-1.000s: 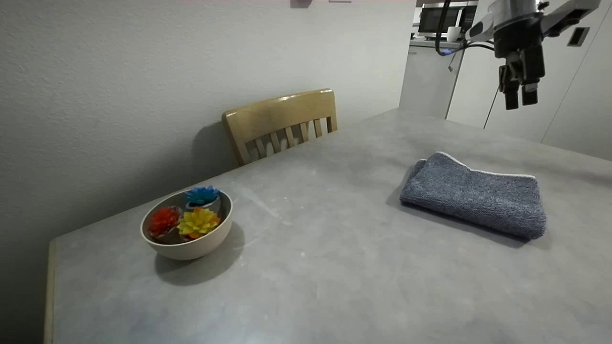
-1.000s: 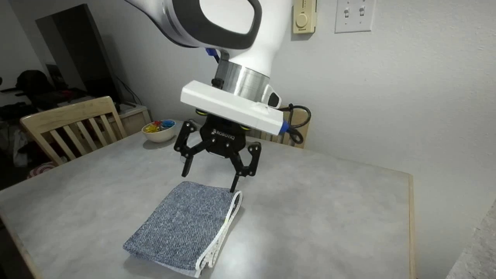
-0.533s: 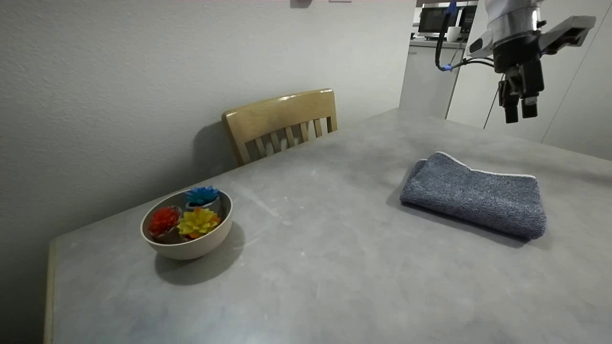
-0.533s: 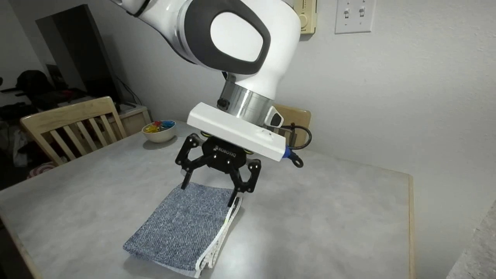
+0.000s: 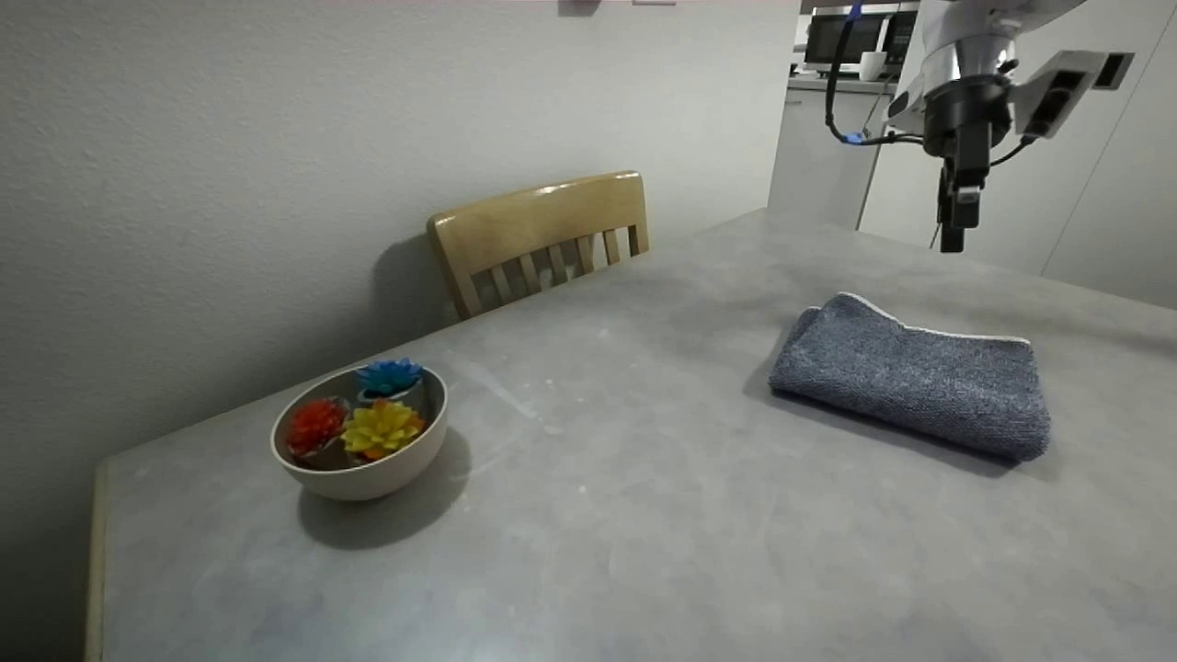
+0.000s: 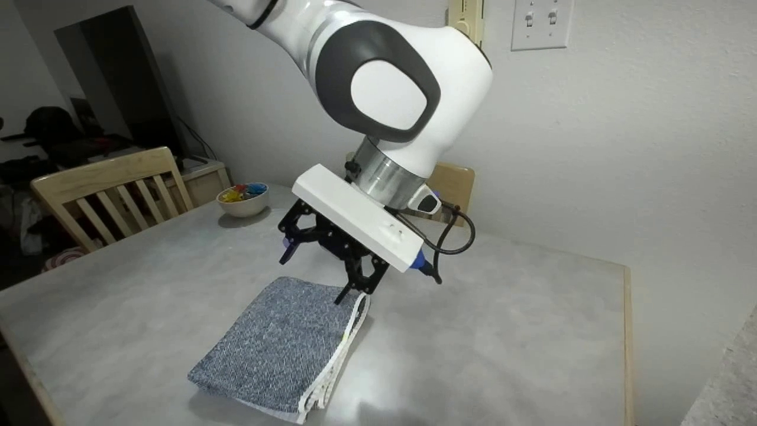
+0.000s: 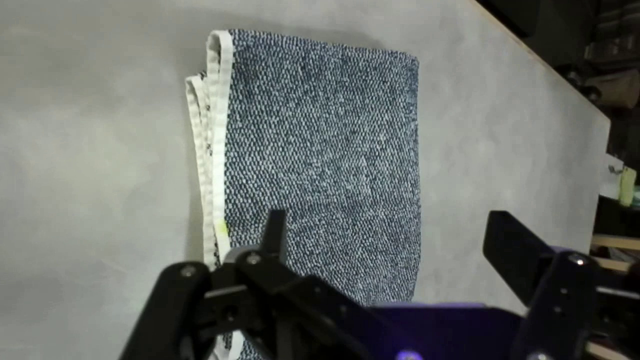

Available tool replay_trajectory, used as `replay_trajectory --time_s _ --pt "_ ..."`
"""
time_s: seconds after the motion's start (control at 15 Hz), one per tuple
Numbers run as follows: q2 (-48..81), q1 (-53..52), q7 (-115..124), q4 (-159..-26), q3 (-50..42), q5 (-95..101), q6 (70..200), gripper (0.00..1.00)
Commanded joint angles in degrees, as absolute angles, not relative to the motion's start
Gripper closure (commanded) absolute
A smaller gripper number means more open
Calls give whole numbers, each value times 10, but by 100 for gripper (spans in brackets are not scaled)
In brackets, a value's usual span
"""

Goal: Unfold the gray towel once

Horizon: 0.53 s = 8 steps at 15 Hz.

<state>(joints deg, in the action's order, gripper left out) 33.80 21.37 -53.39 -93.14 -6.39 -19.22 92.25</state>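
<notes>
My pincer (image 6: 311, 281) looks mostly matt, dotted with shiny metal screws (image 7: 577, 259). Just above it, my collar (image 6: 387, 178) is bare, glossy metal; higher still, my arm (image 6: 460, 68) is smooth with a soft sheen. Below my pincer, the towel (image 7: 320, 150) is rough, matt, nubbly cloth, smoother along its bound edge. The worktop (image 6: 502, 343) beneath is smooth with a dull shine. Well apart from my pincer stand a chair (image 5: 552, 210) of glossy wood and a smooth bowl (image 5: 391, 480) of plastic-looking flowers (image 5: 382, 428); the wall (image 5: 230, 165) is rough-grained and matt.

Home dining area, wooden chairs (image 6: 103, 173), table (image 5: 644, 515), microwave (image 5: 839, 39), light-switch plate (image 6: 542, 28)
</notes>
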Motion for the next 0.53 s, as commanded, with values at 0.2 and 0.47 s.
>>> replay_trajectory --time_s 0.2,0.47 --pt "402 241 -500 -864 -53 -239 920 0" --pt "442 251 -478 -828 -53 -234 909 0"
